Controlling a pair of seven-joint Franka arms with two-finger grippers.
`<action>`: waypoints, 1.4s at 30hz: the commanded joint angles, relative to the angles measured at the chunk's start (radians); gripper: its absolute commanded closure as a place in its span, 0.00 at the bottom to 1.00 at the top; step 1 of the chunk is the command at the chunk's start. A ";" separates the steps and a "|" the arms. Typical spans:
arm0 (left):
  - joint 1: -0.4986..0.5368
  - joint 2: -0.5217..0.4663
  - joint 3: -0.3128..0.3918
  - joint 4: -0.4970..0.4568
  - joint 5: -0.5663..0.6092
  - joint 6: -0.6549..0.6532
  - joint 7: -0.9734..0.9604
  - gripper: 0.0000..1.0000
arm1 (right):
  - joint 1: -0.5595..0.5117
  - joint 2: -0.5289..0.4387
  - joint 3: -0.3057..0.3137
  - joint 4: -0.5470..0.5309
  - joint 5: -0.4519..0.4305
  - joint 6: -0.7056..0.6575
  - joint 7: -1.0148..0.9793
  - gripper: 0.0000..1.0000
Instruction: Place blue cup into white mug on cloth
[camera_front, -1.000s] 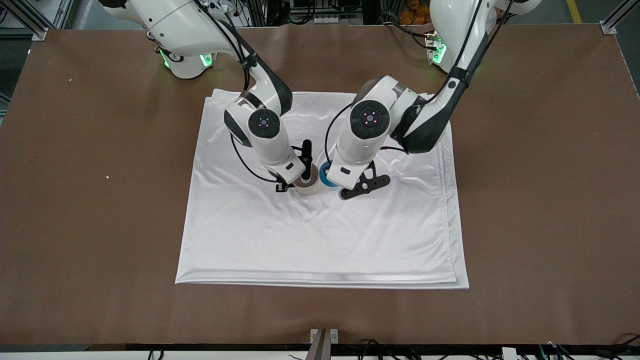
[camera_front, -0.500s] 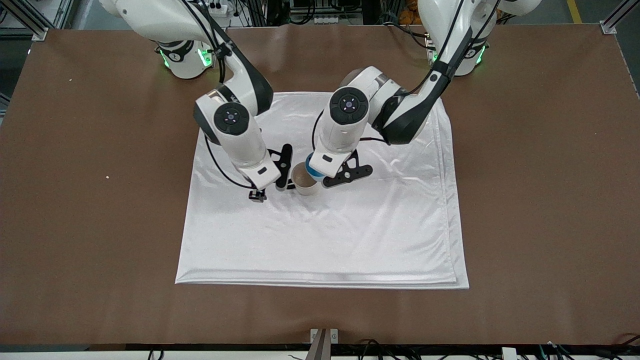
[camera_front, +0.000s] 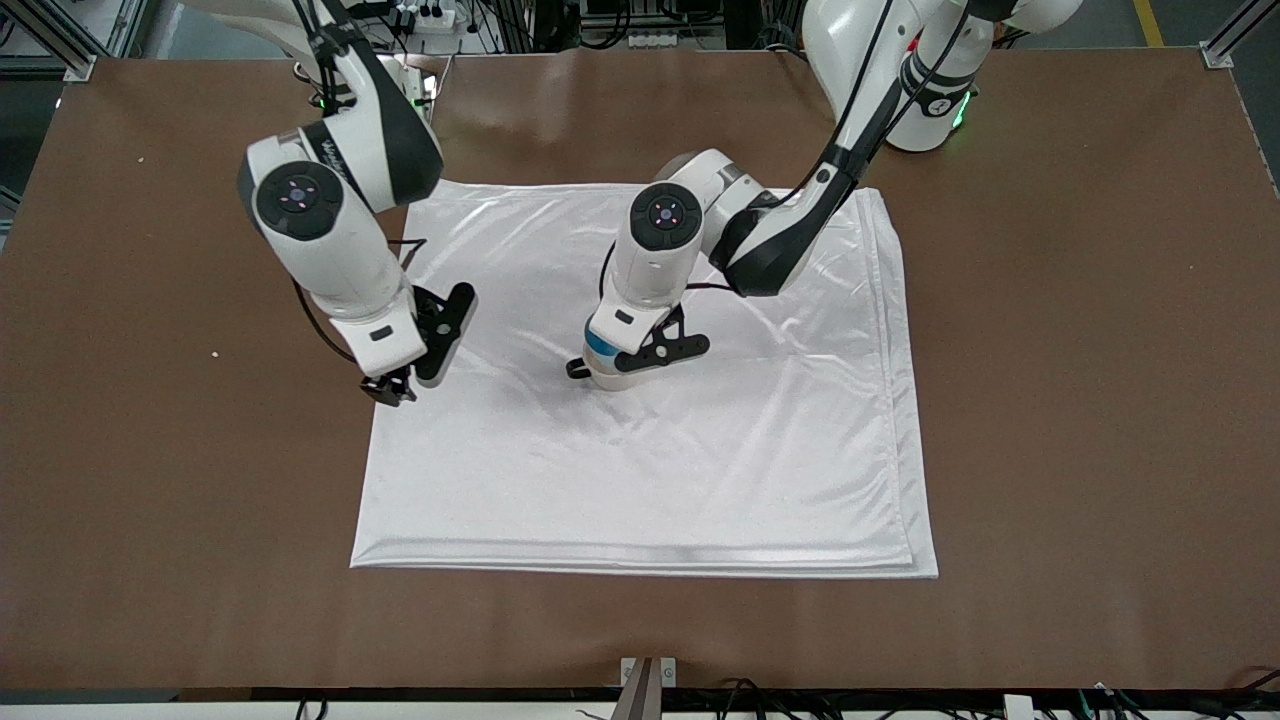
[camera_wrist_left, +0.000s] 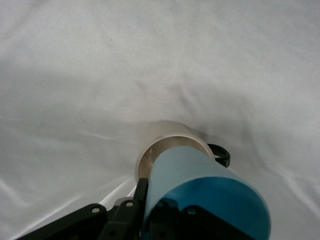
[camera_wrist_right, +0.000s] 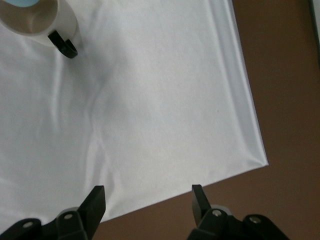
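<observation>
Left gripper (camera_front: 612, 352) clamped on the blue cup (camera_wrist_left: 200, 187), tilted over the white mug (camera_wrist_left: 172, 145), lower end at the mug's mouth. Mug upright on the cloth (camera_front: 640, 480), near its middle, dark handle (camera_front: 576, 369) toward the right arm's end of the table. Right gripper (camera_wrist_right: 147, 202) with fingers (camera_wrist_right: 95, 202) spread apart and holding nothing, hanging over the cloth's edge at the right arm's end, well apart from the mug. Brown table (camera_front: 1080, 400) all around the cloth.
</observation>
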 joint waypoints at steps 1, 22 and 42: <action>-0.023 0.023 0.010 0.012 -0.020 0.027 -0.016 1.00 | -0.056 -0.105 0.012 -0.039 -0.011 -0.066 0.006 0.20; -0.023 0.079 0.014 0.010 -0.017 0.078 -0.010 0.92 | -0.317 -0.275 0.009 -0.032 -0.004 -0.241 0.016 0.20; -0.023 0.039 0.023 0.013 -0.009 0.078 -0.007 0.00 | -0.427 -0.245 0.006 0.030 0.019 -0.262 0.139 0.00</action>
